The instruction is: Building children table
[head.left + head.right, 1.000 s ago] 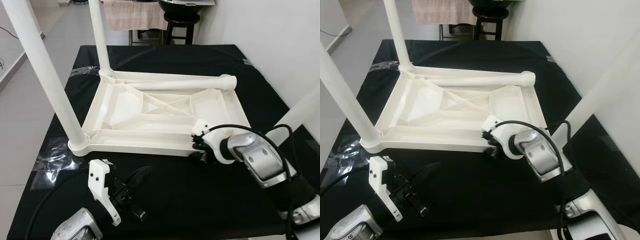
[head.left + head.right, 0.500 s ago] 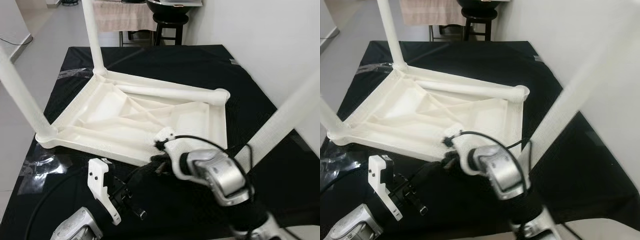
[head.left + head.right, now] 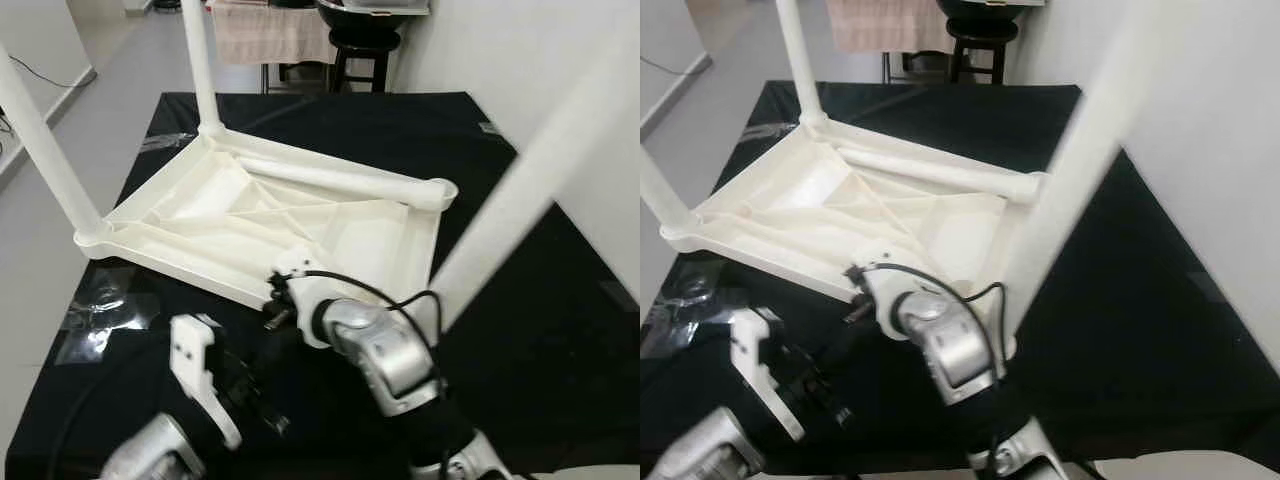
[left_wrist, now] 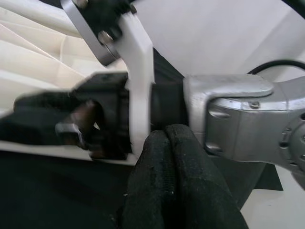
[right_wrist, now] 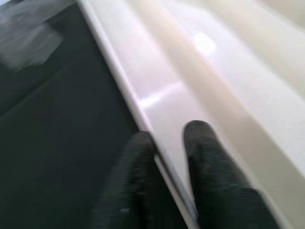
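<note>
Right wrist view: right end effector (image 5: 167, 143) pinching glossy white ribbed tabletop (image 5: 200, 71) rim.

A worktop (image 3: 520, 250) covered in black cloth is carrying the parts. A white plastic children's table (image 3: 290, 215) is lying upside down on it, ribbed underside facing up, with legs (image 3: 45, 140) standing up from its corners and one loose leg (image 3: 340, 180) lying across its far edge. A crumpled piece of clear plastic wrap (image 3: 105, 315) is lying on the cloth near the worktop's left edge.
</note>
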`<state>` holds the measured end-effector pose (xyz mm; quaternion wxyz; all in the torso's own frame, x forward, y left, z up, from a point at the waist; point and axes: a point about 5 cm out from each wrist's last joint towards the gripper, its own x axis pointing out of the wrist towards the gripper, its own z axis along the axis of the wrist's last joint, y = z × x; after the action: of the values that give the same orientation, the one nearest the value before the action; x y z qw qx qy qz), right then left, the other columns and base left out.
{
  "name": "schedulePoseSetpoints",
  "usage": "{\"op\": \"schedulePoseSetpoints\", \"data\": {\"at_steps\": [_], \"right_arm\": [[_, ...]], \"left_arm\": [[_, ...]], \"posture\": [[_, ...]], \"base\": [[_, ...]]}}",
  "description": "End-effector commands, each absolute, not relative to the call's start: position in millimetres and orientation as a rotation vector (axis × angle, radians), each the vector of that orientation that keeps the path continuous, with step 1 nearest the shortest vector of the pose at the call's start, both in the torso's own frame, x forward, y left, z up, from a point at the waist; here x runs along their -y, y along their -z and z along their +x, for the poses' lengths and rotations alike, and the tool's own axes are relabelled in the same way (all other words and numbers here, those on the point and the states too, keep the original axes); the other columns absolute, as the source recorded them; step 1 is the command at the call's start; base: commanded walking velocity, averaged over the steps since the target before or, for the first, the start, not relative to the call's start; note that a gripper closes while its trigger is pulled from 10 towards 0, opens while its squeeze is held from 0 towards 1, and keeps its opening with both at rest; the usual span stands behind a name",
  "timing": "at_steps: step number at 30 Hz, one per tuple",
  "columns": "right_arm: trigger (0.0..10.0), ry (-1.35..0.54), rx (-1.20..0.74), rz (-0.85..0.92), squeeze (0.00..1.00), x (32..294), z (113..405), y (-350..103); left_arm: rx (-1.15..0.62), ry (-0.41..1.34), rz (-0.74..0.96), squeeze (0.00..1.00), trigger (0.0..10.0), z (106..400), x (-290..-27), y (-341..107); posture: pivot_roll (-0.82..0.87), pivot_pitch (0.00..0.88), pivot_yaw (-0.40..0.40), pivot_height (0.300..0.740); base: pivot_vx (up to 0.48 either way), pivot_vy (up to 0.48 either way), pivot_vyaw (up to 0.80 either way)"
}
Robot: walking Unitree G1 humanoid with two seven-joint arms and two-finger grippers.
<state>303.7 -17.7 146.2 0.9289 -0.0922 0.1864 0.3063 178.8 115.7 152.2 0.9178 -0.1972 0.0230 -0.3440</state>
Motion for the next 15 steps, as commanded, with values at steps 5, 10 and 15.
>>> {"op": "schedulePoseSetpoints", "data": {"at_steps": [5,10,15], "right_arm": [[10.0,-0.598,-0.249,-0.12,1.0,27,313,-171],[10.0,-0.658,-0.257,-0.126,0.12,37,304,-169],[10.0,-0.778,-0.282,-0.038,0.0,56,288,-165]], "left_arm": [[-0.062,0.675,-0.407,0.0,10.0,179,-119,-150],[-0.051,0.623,-0.397,0.0,10.0,183,-125,-153],[-0.046,0.568,-0.365,0.0,10.0,187,-132,-156]], "posture": [[0.06,0.122,-0.076,0.74],[0.05,0.125,-0.075,0.74],[0.05,0.128,-0.074,0.74]], "base": [[0.0,0.0,0.0],[0.0,0.0,0.0],[0.0,0.0,0.0]]}}
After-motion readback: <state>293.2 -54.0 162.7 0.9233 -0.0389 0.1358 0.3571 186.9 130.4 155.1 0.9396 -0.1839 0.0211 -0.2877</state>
